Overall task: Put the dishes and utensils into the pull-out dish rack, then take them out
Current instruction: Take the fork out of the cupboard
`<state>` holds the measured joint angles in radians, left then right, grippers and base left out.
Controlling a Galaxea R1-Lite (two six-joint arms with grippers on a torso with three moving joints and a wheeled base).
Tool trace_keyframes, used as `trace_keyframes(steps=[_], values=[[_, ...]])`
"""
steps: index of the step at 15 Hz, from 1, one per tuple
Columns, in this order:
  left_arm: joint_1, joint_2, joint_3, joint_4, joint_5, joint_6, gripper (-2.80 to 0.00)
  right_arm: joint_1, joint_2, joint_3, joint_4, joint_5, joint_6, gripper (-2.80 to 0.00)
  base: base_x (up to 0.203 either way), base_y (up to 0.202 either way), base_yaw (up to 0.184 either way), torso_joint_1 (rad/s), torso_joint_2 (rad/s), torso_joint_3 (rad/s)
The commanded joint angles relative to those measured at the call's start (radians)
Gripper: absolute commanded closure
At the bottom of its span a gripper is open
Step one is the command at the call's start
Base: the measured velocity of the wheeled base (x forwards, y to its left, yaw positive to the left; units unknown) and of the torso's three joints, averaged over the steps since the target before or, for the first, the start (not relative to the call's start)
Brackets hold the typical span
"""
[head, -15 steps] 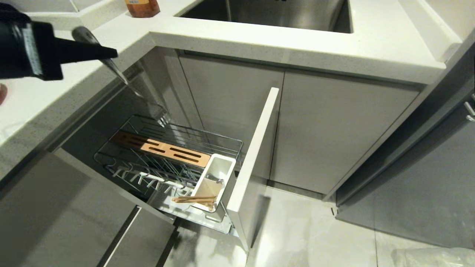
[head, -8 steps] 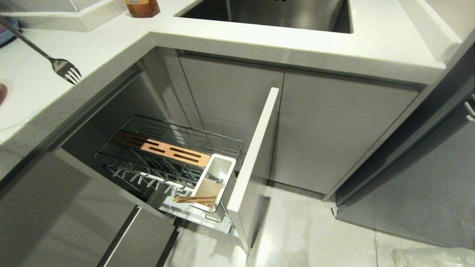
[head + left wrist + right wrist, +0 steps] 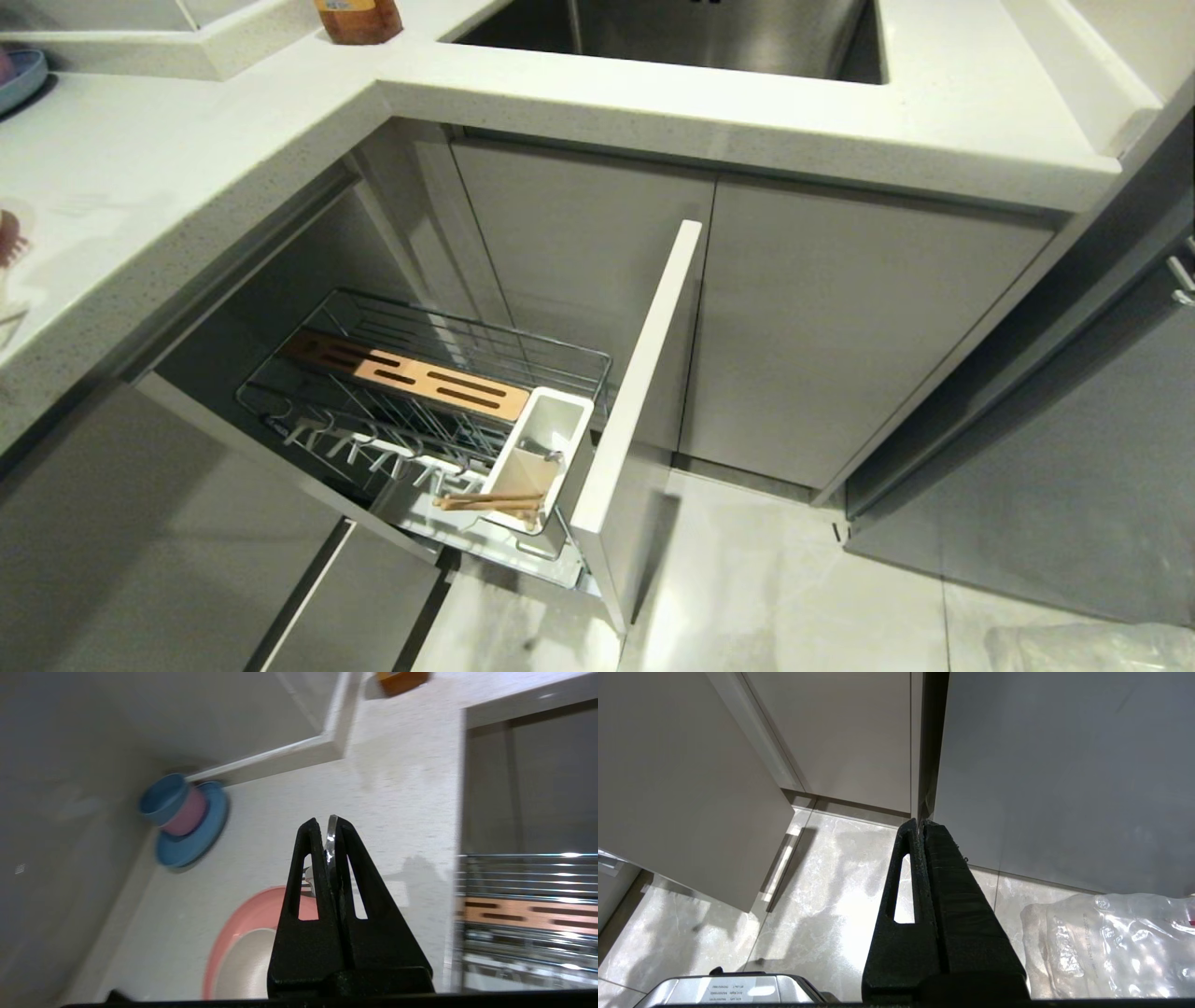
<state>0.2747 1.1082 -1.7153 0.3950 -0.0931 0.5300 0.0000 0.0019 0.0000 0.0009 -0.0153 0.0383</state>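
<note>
Hold left claw [image 3: 328,822] pinched shut on utensil [image 3: 331,836], near plate [image 3: 243,914] and bowl [image 3: 238,966]; lower level onto bare counter [image 3: 397,788] before releasing. Read grip and dishes from left wrist view only. Read chopsticks [image 3: 490,502] in box [image 3: 551,425] of rack [image 3: 560,351] from head view only. Leave right claw [image 3: 920,823] shut, parked above floor.

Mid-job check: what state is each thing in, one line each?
pull-out dish rack: pulled open.
chopsticks: lying in the white utensil box.
left gripper: shut on metal utensil, over counter.
pink plate: on counter, white bowl on it.
right gripper: shut, empty, above floor.
</note>
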Motion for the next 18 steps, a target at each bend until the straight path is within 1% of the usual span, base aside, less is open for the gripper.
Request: trace_keyframes(steps=[1,5,6,8,9,10,11,12,15,18], values=[[0.049,0.05,-0.033,0.001,0.0,0.008,0.0,0.0,0.0,0.002,0.0,-0.001,0.0,0.0,0.0,0.0,0.0,0.0,0.0,0.0],[0.119,0.185,-0.136,0.005,0.008,0.01,0.0,0.001,0.0,0.002,0.0,0.0,0.0,0.0,0.0,0.0,0.0,0.0,0.0,0.0],[0.132,0.222,-0.158,0.006,0.022,0.01,0.0,0.001,0.0,0.002,-0.001,0.0,0.0,0.0,0.0,0.0,0.0,0.0,0.0,0.0],[0.14,0.285,-0.205,0.006,0.072,0.01,0.0,0.0,0.0,0.003,-0.001,-0.001,0.0,0.0,0.0,0.0,0.0,0.0,0.0,0.0],[0.141,0.315,-0.224,0.001,0.106,0.011,0.0,0.0,0.0,0.003,0.0,-0.001,0.0,0.0,0.0,0.0,0.0,0.0,0.0,0.0],[0.141,0.335,-0.233,-0.008,0.153,0.014,0.0,0.0,0.0,0.002,0.0,0.0,0.0,0.0,0.0,0.0,0.0,0.0,0.0,0.0],[0.141,0.352,-0.233,-0.018,0.173,0.014,0.0,0.0,0.0,0.002,0.0,0.0,0.0,0.0,0.0,0.0,0.0,0.0,0.0,0.0],[0.141,0.363,-0.233,-0.021,0.179,0.015,0.0,0.0,0.0,0.003,0.0,0.0,0.0,0.0,0.0,0.0,0.0,0.0,0.0,0.0],[0.138,0.387,-0.23,-0.013,0.269,0.016,0.0,0.002,0.0,0.003,0.0,0.0,0.0,0.0,0.0,0.0,0.0,0.0,0.0,0.0],[0.132,0.395,-0.224,-0.013,0.316,0.027,0.0,0.0,0.0,0.003,0.0,0.0,0.0,0.0,0.0,0.0,0.0,0.0,0.0,0.0]])
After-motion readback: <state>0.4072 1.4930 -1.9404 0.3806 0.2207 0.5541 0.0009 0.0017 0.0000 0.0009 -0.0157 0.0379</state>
